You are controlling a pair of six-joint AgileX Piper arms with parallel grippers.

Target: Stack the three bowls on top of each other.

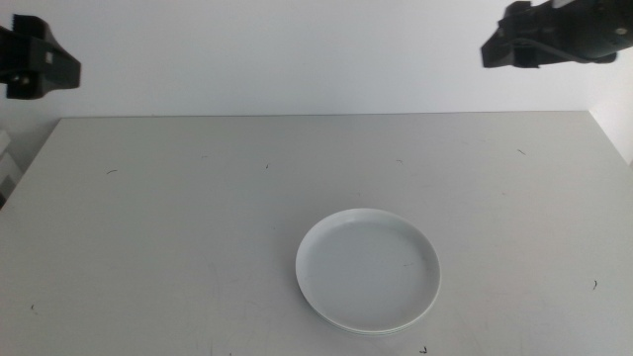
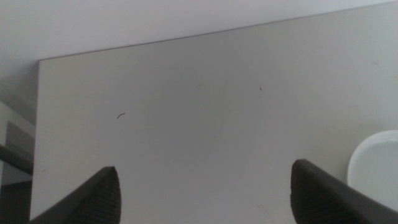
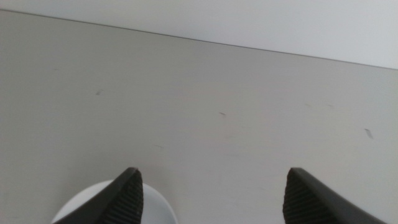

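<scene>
Wide pale grey table (image 1: 198, 218) first, bare over most of its top, only faint dark scuffs here and there.

Near the 6 o'clock edge of the table in the middle view, slightly toward 5 o'clock: stack of shallow round plastic bowls (image 1: 368, 269), white one on top, low upright rim all around. Under its near edge two more thin rims visible, so apparently all three bowls already nested; colours of the lower two too hard to tell here. Stacking judged as done.

Probably light and stiff, smooth and a little slippery, not fragile like ceramics. Best place for taking hold: the low rim, one jaw inside and one outside, pinched at the edge; flat bottom gives nothing to grip. Nested bowls may lift together or stick, so care needed with a pinch on only the top rim.

At 10 o'clock, high above the far corner: left gripper (image 2: 205, 193), jaws wide apart, nothing between them, part of the white bowl visible beside one jaw.

At 2 o'clock, also raised and well apart from the stack: right gripper (image 3: 214, 196), jaws spread too, empty.
</scene>
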